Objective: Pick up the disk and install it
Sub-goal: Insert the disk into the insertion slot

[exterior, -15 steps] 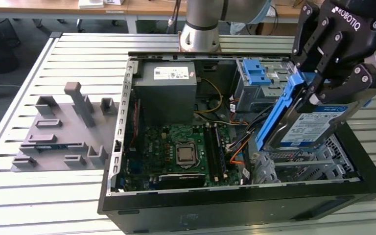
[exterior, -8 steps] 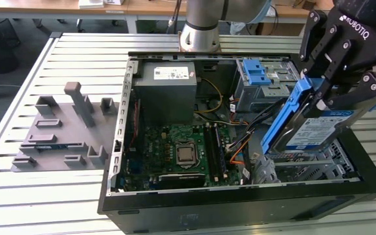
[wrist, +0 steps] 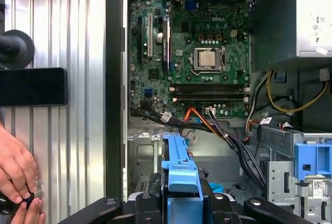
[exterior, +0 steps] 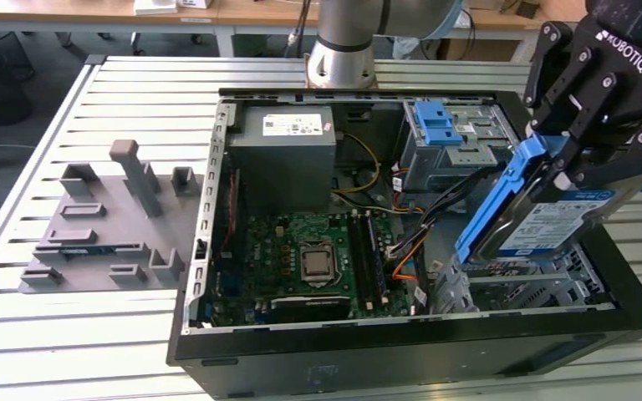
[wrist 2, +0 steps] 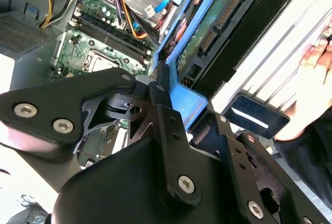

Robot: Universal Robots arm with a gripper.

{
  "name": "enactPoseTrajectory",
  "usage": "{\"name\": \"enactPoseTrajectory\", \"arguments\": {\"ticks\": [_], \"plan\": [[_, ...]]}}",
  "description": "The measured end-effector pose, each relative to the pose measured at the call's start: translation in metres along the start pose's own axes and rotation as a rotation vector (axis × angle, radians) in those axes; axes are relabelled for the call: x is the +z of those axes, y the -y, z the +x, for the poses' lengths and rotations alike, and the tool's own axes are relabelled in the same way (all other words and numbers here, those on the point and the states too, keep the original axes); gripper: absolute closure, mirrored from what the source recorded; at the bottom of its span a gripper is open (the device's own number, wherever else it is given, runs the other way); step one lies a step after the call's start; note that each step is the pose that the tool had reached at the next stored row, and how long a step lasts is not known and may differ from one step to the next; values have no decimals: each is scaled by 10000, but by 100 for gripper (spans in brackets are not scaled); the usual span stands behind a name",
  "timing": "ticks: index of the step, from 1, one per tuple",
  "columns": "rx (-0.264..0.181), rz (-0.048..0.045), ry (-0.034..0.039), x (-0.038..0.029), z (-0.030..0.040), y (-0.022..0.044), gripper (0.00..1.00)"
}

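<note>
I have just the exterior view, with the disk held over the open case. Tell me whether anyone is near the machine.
Observer: Yes. In the first wrist view a person's hand is over the slatted table, just outside the computer case wall.
Operator: Now report the disk's face that is turned away from me.
Observer: In the second wrist view the disk shows a green circuit board on that face, edged by its blue bracket.

Blue-framed disk (exterior: 544, 219), tilted, aloft
</note>
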State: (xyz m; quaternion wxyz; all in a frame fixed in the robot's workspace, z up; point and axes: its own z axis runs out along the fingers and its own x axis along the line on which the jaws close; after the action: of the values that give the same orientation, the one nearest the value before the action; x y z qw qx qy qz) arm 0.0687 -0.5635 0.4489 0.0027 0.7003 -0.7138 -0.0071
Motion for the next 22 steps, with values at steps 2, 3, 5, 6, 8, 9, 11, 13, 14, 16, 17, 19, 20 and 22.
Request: {"name": "enactPoseTrajectory", "arguments": {"ticks": [2,3,5,6,8,9,11,13,14,16,17,19,20,22], "plan": [[0,0,3,9,0,30,64],[0,0,2,14,-1,41,64],[0,3,-1,25,-1,52,64],[0,14,0,33,0,52,64],[-11,62,1,42,10,54,64],[-42,81,2,47,18,54,64],[-91,94,2,59,34,54,64],[-92,95,4,74,40,54,64],[-93,95,0,81,41,54,64],[-93,94,1,95,42,54,64],[-93,95,2,101,43,55,64],[-93,95,1,112,44,55,64],[-93,95,2,119,44,55,64],[-93,95,0,131,44,55,64]]}}
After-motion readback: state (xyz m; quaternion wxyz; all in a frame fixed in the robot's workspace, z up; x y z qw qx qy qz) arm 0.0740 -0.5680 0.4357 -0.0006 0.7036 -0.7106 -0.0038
